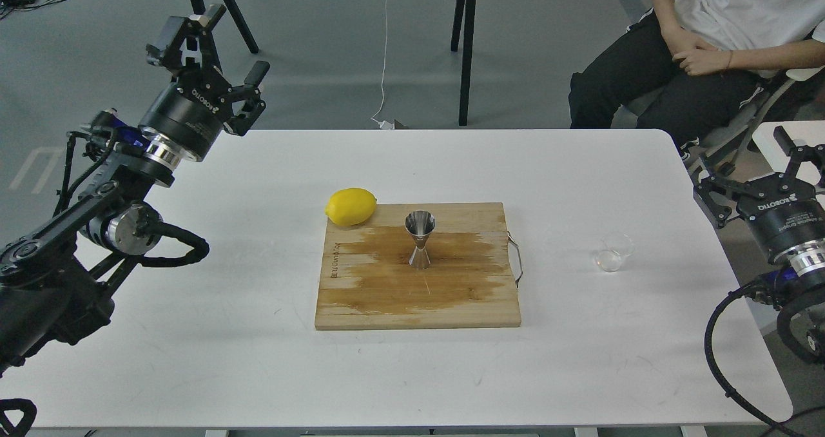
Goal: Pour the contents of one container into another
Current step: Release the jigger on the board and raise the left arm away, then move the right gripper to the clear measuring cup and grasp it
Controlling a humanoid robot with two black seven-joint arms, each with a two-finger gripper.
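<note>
Nothing grasped yet, so presumably the opening step: reaching for the glass cup (pixel 613 251), standing on the white table (pixel 193 308) at three o'clock of the steel jigger (pixel 419 239) on the cutting board (pixel 361 295); next move likely needs a gentle side grip. Right gripper (pixel 751 163) open and empty, cup near at its seven o'clock; left gripper (pixel 229 57) likewise spread and empty, raised far off at ten o'clock.
</note>
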